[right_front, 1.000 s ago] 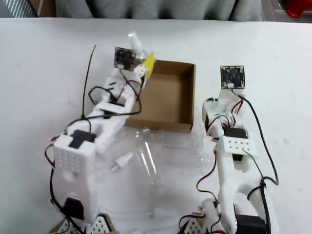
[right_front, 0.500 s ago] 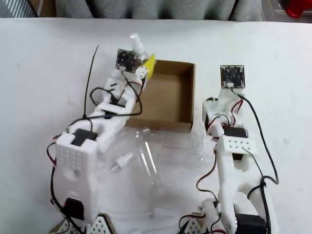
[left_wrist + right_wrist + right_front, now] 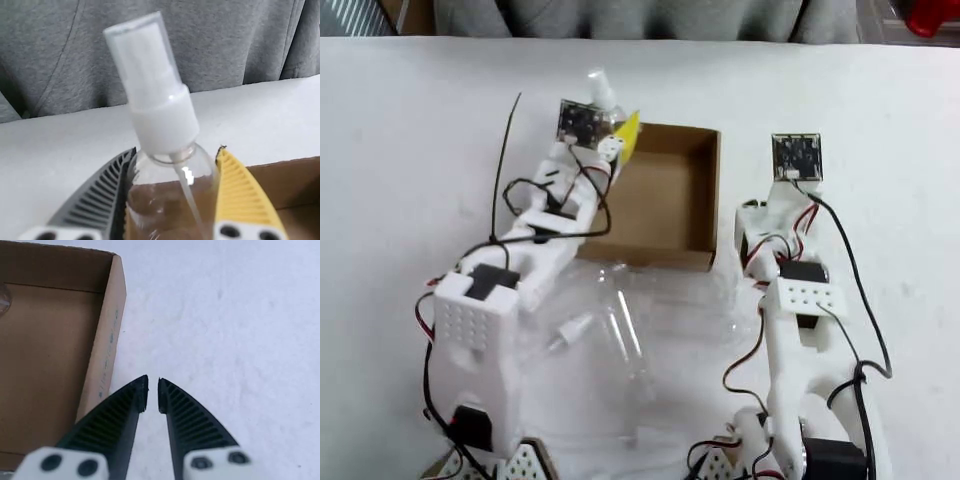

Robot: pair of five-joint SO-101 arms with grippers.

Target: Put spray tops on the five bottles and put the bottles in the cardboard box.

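Observation:
My left gripper [image 3: 175, 150] is shut on a clear bottle [image 3: 170, 200] that carries a white spray top [image 3: 152, 85]; a grey finger and a yellow finger clamp its shoulders. From above, that bottle [image 3: 601, 92] is held upright at the far left corner of the cardboard box [image 3: 665, 200], with the left gripper [image 3: 612, 128] beside the box wall. My right gripper [image 3: 152, 390] is shut on nothing, low over the white table just right of the box's right wall [image 3: 102, 350]. Several clear bottles [image 3: 620, 325] and a loose spray top [image 3: 570, 330] lie in front of the box.
The right arm [image 3: 790, 250] stands to the right of the box. A black cable [image 3: 500, 160] loops up from the left arm. Crinkled clear plastic [image 3: 690, 310] lies under the loose bottles. Grey cloth hangs behind the table's far edge.
The left gripper with its bottle shifted slightly toward the box a second ago, then held still. The right arm has not moved.

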